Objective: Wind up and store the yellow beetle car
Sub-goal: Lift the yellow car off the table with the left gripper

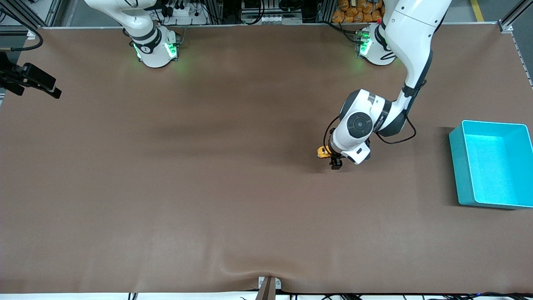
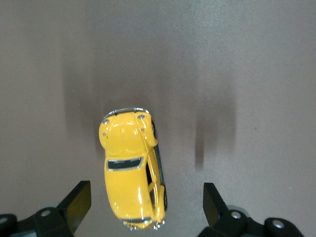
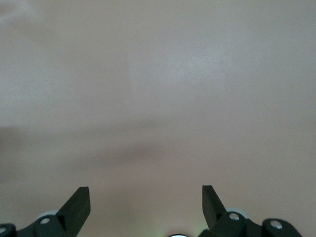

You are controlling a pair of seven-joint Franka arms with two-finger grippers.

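The yellow beetle car (image 1: 322, 152) stands on its wheels on the brown table, toward the left arm's end. My left gripper (image 1: 335, 163) is low over it and open. In the left wrist view the rear half of the car (image 2: 131, 168) lies between the two black fingertips (image 2: 79, 197), with a gap on each side and no contact. My right gripper (image 3: 145, 190) is open over bare table with nothing between its fingers; that arm waits.
An empty turquoise bin (image 1: 458, 166) stands at the left arm's end of the table, beside the car and well apart from it. Brown mat (image 1: 208, 187) covers the whole table. A small bracket (image 1: 268, 285) sits at the table edge nearest the front camera.
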